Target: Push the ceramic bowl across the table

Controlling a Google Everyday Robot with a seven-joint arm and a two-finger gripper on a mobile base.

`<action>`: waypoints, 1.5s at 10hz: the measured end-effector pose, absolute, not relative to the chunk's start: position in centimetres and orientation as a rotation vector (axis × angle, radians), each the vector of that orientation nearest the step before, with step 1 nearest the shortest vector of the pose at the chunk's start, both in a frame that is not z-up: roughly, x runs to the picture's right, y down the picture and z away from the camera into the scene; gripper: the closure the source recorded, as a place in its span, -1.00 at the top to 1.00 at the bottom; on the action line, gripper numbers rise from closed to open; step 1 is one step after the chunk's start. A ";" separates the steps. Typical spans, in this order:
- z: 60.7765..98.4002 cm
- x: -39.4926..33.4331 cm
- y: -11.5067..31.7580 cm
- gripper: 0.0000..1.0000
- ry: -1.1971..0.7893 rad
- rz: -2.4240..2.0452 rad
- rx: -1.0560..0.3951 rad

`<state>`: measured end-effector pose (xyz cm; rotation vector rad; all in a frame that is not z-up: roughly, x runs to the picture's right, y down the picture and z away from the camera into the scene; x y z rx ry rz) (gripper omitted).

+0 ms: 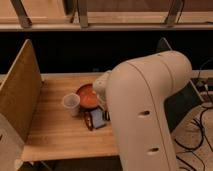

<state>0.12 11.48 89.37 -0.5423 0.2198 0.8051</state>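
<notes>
My arm (137, 87) is a bulky, smooth, cream-white shell, rounded at the bend, with two small dark slots down its side; my claw (102, 86), at its far tip, looks equally pale.

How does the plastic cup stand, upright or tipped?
Upright: the cup shows its open mouth upward. The pincer is beside the ceramic bowl.
</notes>
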 end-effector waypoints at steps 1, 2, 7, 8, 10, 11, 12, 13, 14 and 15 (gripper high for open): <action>89.8 -0.2 10.7 -1.00 0.183 0.778 -0.519; 90.2 -0.5 10.0 -1.00 0.148 0.751 -0.503; 92.8 -1.4 9.6 -1.00 0.016 0.719 -0.528; 93.5 -1.3 9.7 -1.00 0.006 0.715 -0.544; 94.5 -1.9 8.7 -1.00 -0.027 0.687 -0.557; 94.9 -2.6 7.9 -1.00 -0.045 0.660 -0.559; 95.3 -3.7 7.3 -1.00 -0.065 0.621 -0.566; 95.6 -4.7 6.9 -1.00 -0.083 0.587 -0.575; 95.8 -5.4 6.5 -1.00 -0.101 0.563 -0.582; 96.0 -6.2 6.0 -1.00 -0.124 0.529 -0.590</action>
